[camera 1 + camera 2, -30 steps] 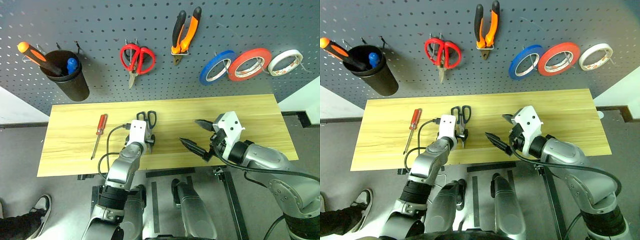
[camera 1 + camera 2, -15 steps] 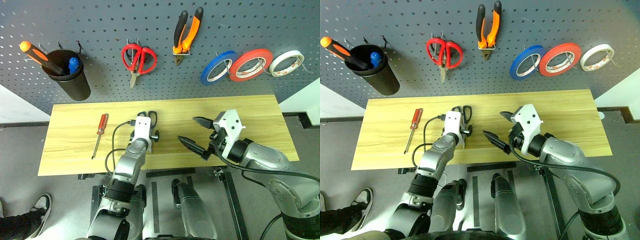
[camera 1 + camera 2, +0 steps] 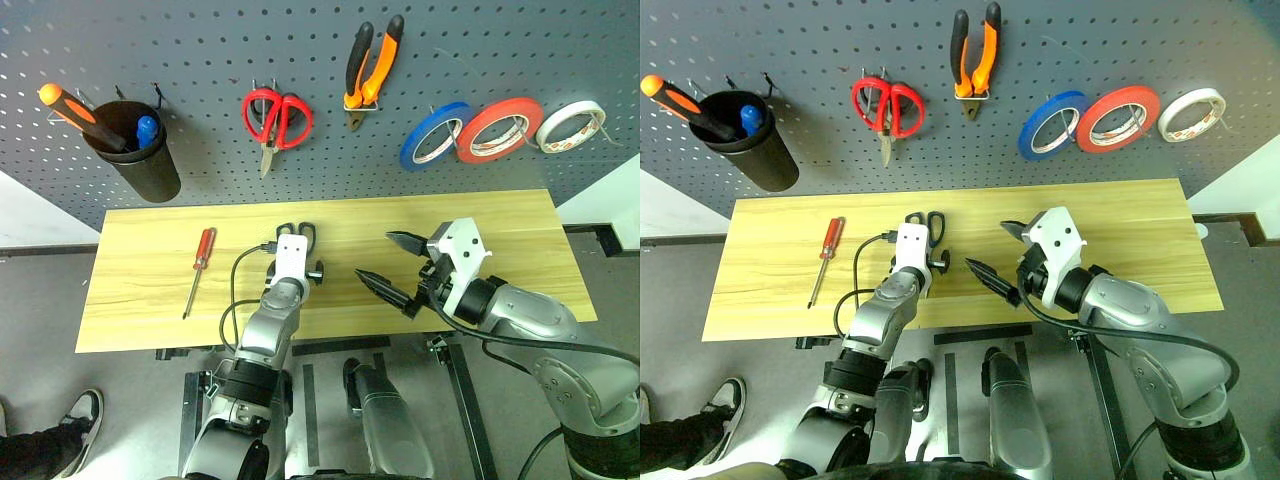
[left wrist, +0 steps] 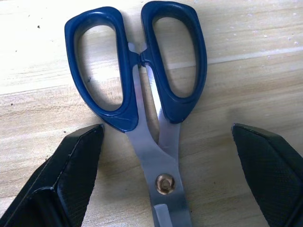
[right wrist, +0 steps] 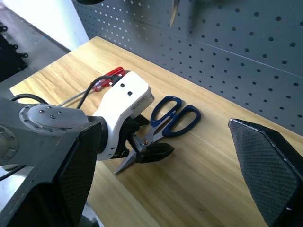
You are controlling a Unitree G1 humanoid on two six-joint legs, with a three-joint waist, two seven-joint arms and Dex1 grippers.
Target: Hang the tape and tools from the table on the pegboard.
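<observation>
Worktop: a long rectangular top of light yellowish wood on a dark frame, standing just below the pegboard.
Pegboard: a large dark grey wall panel with a regular grid of small holes and metal hooks.
Scissors: steel scissors with dark blue handle loops lie flat near the middle of the worktop, loops toward the pegboard, blades toward the robot.
Left tool: the left arm's two black fingers stand wide apart over the scissors, one on each side of the blades near the pivot rivet; one fingertip is just beside a handle loop, and I cannot tell whether it touches.
Right tool: the right arm's two black fingers are spread wide and hold nothing, raised above the worktop to the right of the scissors.
Screwdriver: a small slim red-handled tool lies on the worktop, well to the left of the scissors.
Tape: the bright red roll hangs on the pegboard, between a blue roll and a white roll.
Pliers: orange-and-black-handled pliers hang on the pegboard above the scissors.
Other: red-handled scissors hang left of the pliers; a black cup holding an orange-handled screwdriver hangs at the pegboard's left.
</observation>
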